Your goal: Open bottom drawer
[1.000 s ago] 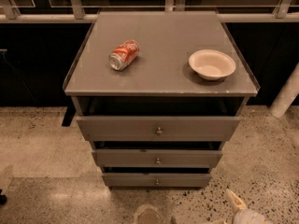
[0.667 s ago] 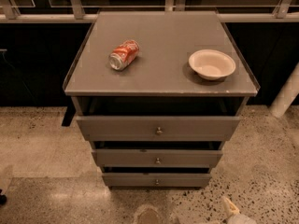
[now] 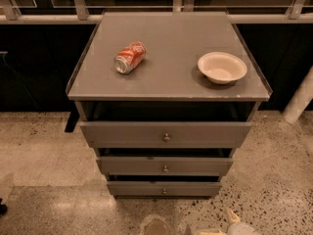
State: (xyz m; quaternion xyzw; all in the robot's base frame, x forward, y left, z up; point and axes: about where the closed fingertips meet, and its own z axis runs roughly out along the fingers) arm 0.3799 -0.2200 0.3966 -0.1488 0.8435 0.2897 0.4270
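The grey cabinet (image 3: 168, 77) stands in the middle of the camera view with three drawers stacked in its front. The bottom drawer (image 3: 142, 188) is the lowest and narrowest front, with a small round metal knob (image 3: 164, 190) at its centre and a thin dark gap above it. The middle drawer (image 3: 137, 166) and the top drawer (image 3: 127, 133) sit above it, each wider than the one below. My gripper (image 3: 229, 223) shows only as pale parts at the bottom edge, low and to the right of the bottom drawer, apart from it.
A crushed orange soda can (image 3: 129, 58) lies on the cabinet top at left, and a white bowl (image 3: 222, 67) sits at right. A white post (image 3: 301, 102) stands at the right. A railing (image 3: 44, 18) runs behind. The floor (image 3: 44, 170) is speckled stone.
My gripper has shifted a little to the left and lower along the bottom edge. The cabinet, drawers, can and bowl have not moved.
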